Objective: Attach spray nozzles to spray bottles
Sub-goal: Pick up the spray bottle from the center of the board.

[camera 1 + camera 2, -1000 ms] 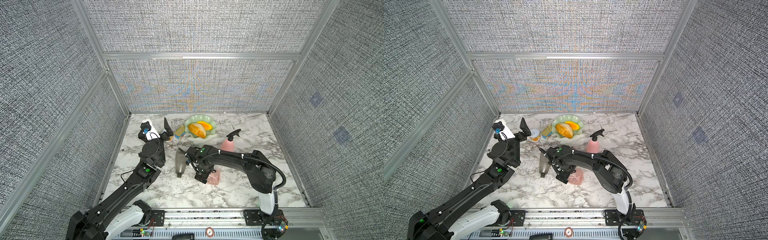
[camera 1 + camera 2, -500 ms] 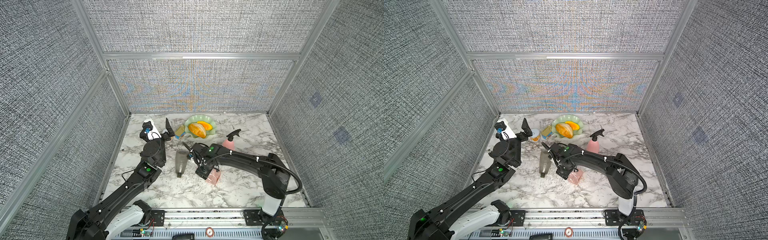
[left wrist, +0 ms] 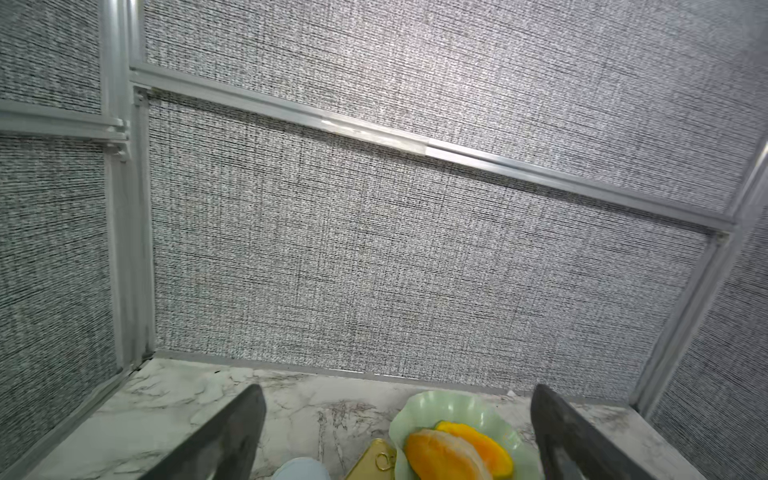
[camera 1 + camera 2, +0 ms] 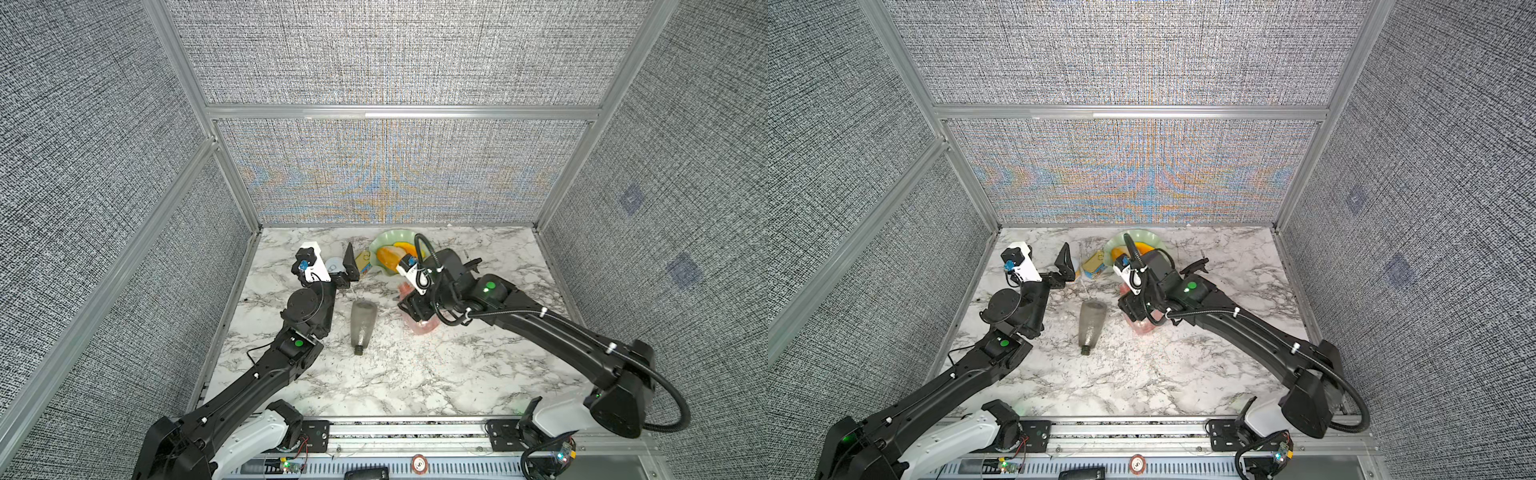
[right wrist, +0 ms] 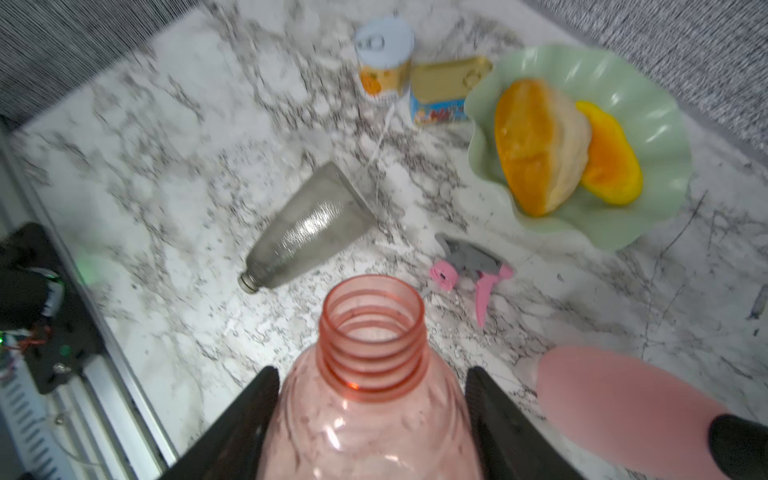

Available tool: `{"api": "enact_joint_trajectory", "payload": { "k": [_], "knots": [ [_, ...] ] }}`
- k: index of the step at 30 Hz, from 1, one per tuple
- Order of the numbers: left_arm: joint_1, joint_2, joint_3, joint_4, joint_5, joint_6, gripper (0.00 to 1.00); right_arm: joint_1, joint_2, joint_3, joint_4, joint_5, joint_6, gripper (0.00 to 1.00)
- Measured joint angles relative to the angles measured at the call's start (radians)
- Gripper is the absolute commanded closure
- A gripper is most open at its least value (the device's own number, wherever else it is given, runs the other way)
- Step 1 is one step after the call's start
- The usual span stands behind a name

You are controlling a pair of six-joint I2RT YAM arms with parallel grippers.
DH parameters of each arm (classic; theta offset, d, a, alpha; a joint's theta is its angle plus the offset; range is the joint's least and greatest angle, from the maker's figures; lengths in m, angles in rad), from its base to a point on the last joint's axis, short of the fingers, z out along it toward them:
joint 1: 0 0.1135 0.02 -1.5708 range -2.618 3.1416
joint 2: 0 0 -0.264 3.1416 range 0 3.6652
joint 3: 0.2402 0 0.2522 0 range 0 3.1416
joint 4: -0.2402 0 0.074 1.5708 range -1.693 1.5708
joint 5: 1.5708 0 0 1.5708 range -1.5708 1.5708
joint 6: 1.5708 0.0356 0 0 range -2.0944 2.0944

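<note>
marble tabletop (image 4: pixel 415 374); right gripper (image 5: pixel 372 372) clasps clear pink bottle (image 5: pixel 370 419).

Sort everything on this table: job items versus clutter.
Job: clear pink translucent bottle; smoky grey translucent bottle lying down; opaque pastel pink bottle wearing black nozzle; grey-and-pink trigger nozzle.
Clutter: round tin can with pale blue lid; rectangular gold-lidded tin; wavy green bowl holding orange food pieces.
</note>
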Motion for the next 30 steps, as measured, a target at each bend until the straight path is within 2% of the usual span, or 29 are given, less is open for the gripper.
{"api": "enact_joint_trajectory", "payload": {
  "k": [4,11,19,23,30],
  "knots": [
    [0.000,0.000,-0.004,0.039,0.159,0.003,0.01,-0.035,-0.057,0.018,0.067,-0.049,0.034,0.33],
    [-0.011,0.074,0.021,0.054,0.525,0.008,0.01,-0.108,-0.138,0.034,0.188,-0.046,0.096,0.33],
    [-0.071,0.116,0.072,0.031,0.815,0.008,0.01,-0.113,-0.143,0.061,0.278,-0.061,0.143,0.33],
    [-0.089,0.144,0.097,0.006,0.911,0.006,0.01,-0.107,-0.133,0.054,0.316,-0.101,0.164,0.33],
    [-0.090,0.178,0.106,-0.013,0.916,-0.021,0.01,-0.082,-0.135,-0.003,0.363,-0.135,0.194,0.33]
  ]
}}
